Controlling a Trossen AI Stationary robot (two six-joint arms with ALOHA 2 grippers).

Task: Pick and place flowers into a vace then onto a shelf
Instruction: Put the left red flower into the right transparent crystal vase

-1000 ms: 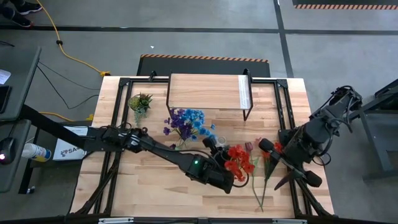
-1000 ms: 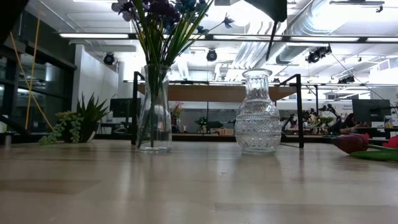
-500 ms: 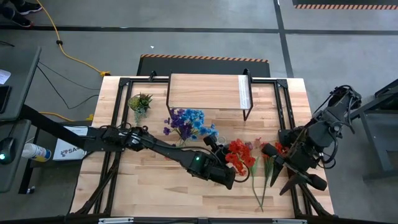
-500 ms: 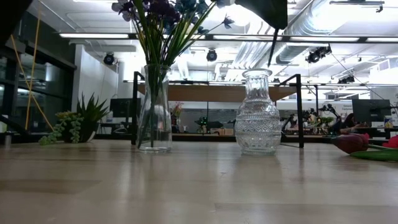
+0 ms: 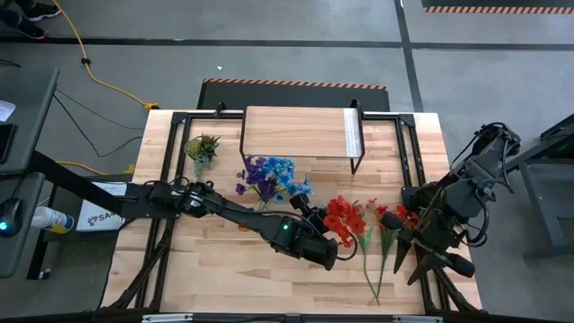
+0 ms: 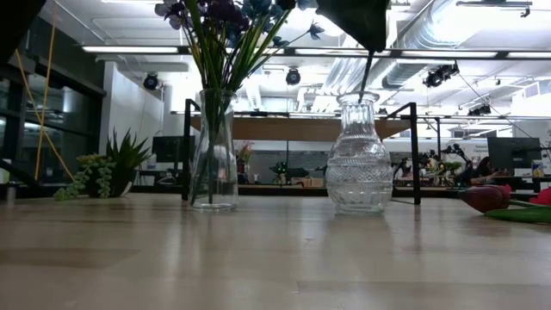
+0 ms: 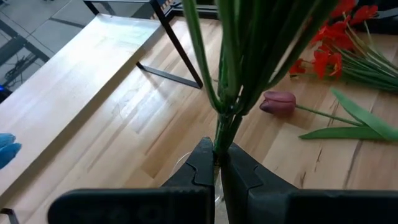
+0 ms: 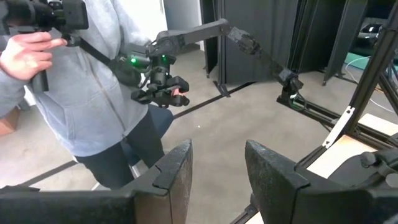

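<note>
A: Okay, left hand (image 7: 217,163) first; what's it doing?

B: Clenched on a bunch of green stems (image 7: 231,74) of the red flowers (image 5: 339,218); wrist view shows both fingers (image 7: 200,168) pinching the stems above their lower ends; blooms sit just ahead of the hand in the high view, over the middle of the worktop (image 5: 224,269).

A: And the vase?

B: Clear ribbed vase (image 6: 359,165) stands upright on the worktop; low view has a stem coming down to its mouth from the dark hand above; cannot tell whether the stem is inside the neck or only at the rim.

A: Right hand (image 8: 216,171)?

B: Lifted off at the worktop's right edge, pointing out into the room; fingers parted, nothing between them; its camera sees a person in a grey hoodie (image 8: 93,87) holding a controller.

A: Other flowers?

B: Blue and purple flowers (image 5: 269,177) already in a tall plain vase (image 6: 213,155), behind and to the left of the left hand; a maroon tulip (image 7: 278,101) lies flat on the worktop beyond the left hand's fingers; more red blooms and long stems (image 5: 381,235) lie between the two hands, nearer the right one.

A: Shelf?

B: Shelf (image 5: 296,133) at the worktop's far side, well ahead of the left hand; small green spiky plant (image 5: 202,147) just left of it.
</note>
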